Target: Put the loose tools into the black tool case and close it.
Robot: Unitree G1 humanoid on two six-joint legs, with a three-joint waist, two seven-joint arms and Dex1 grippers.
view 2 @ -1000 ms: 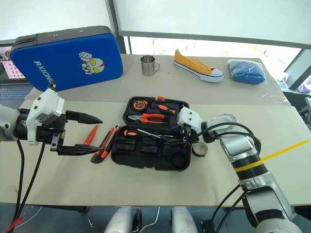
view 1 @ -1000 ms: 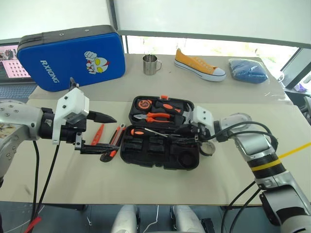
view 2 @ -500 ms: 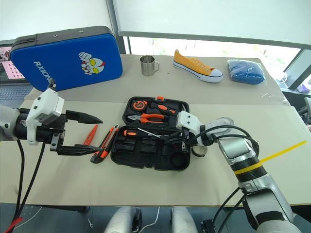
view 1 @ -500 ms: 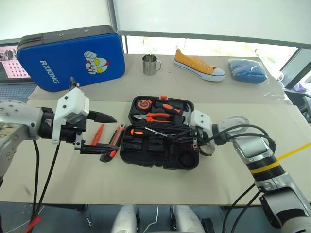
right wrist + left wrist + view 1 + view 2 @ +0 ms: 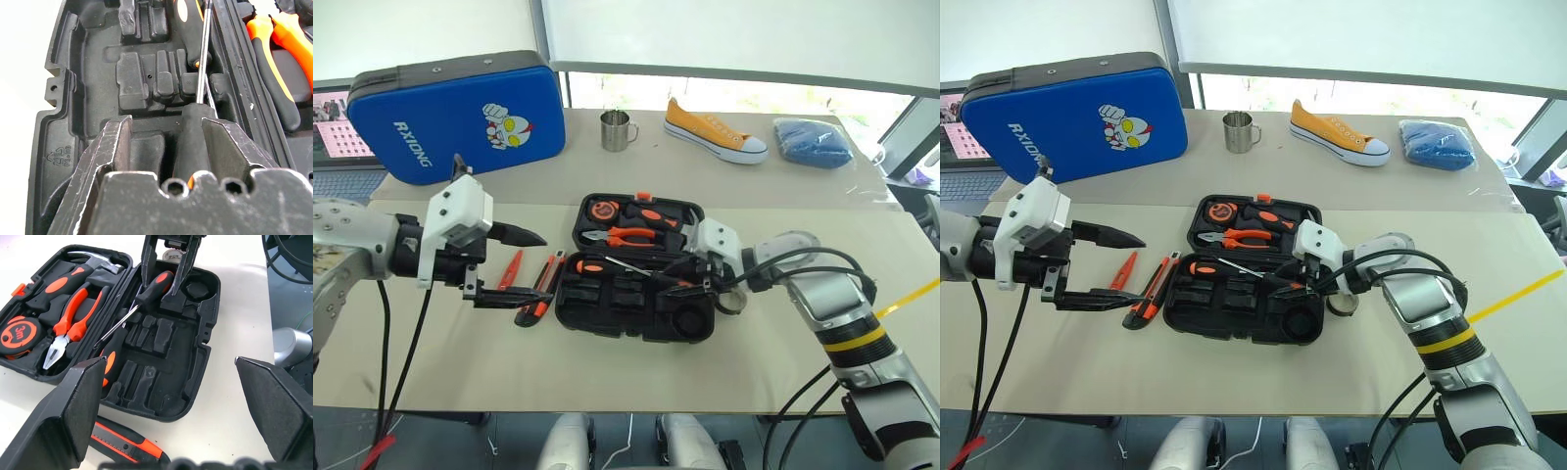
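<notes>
— Right gripper (image 5: 690, 277) first: where do we put it?
— Over the near half of the black tool case (image 5: 607, 313), which lies open on the table. We see its two fingers standing apart on either side of the black handle of one long screwdriver (image 5: 193, 142). That handle lies in the case between them, with a clear gap on at least one side, so we call it parted, not clamped.
— And the second long screwdriver (image 5: 589, 265)?
— Also in the near half, orange-ended handle towards the case's left. We see the two shafts crossing near the hinge.
— Left gripper (image 5: 538, 271)?
— Spread wide and empty, hovering above the table just left of the case.
— What do we have loose?
— The utility knife (image 5: 540, 284) and the small orange screwdriver (image 5: 510, 271) lie on the table beside the case's left edge, under the left gripper. The tape roll (image 5: 734, 299) sits just beside the case's right edge, below the right wrist.
— The lid half?
— It holds the pliers (image 5: 631, 236), the tape measure (image 5: 604, 208) and the hammer (image 5: 93, 267).
</notes>
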